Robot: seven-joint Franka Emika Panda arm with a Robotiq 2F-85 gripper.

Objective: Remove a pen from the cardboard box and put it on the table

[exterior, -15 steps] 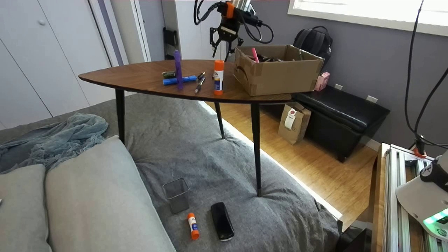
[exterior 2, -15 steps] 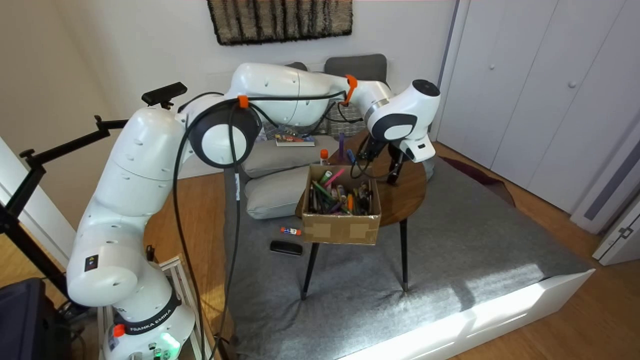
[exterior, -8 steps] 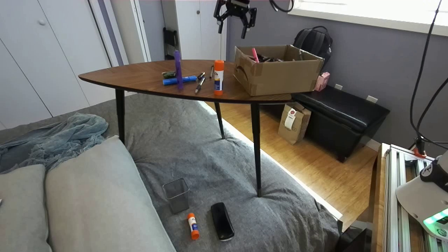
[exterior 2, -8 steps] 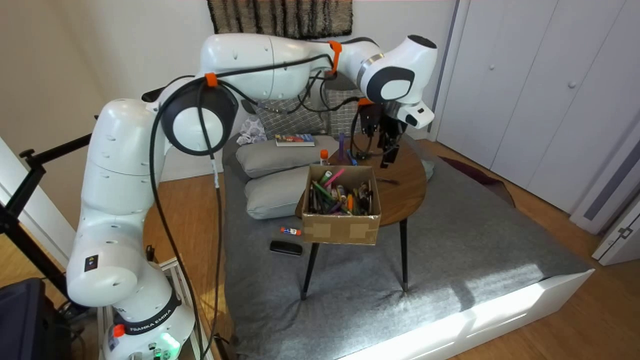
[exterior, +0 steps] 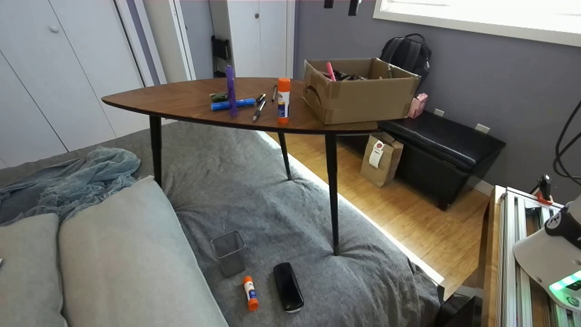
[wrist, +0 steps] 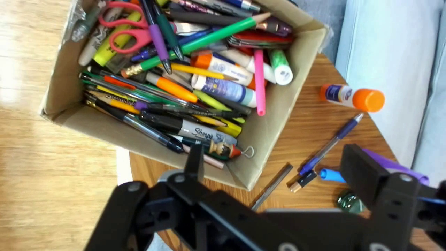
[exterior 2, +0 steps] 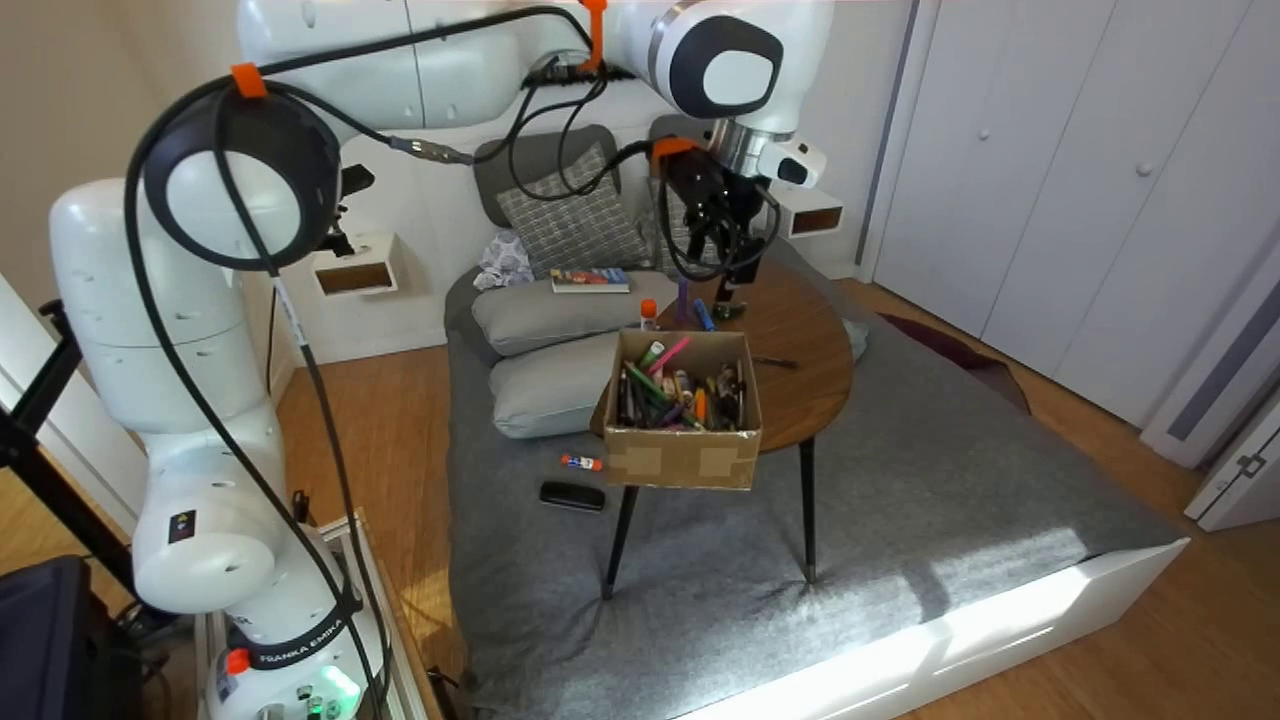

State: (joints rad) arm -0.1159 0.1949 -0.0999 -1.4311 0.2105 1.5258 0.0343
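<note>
The brown cardboard box (wrist: 282, 129) stands on the wooden table (exterior 2: 815, 390), filled with pens, markers, pencils and red scissors. A thin dark pen (wrist: 273, 186) lies flat on the tabletop beside the box; it also shows as a dark pen (exterior 2: 775, 361) in an exterior view. Further along rests a clear-barrelled blue pen (wrist: 329, 146). My gripper (wrist: 273, 151) hangs high above the table, open, its fingers far apart with nothing between them. In an exterior view only the tips of the gripper (exterior: 341, 6) show at the top edge.
Upright on the table stand a glue stick (exterior: 283, 101) and a purple marker (exterior: 231, 91). A blue marker (exterior: 233, 104), a black-and-copper battery (wrist: 303, 181) and a green glassy object (wrist: 349, 201) lie near the pens. Below are a black case (exterior: 288, 287) and a mesh cup (exterior: 229, 253).
My gripper has risen from close to the tabletop beside the box to high above it, and its fingers have spread wider. The dark pen, covered before, now shows lying on the table.
</note>
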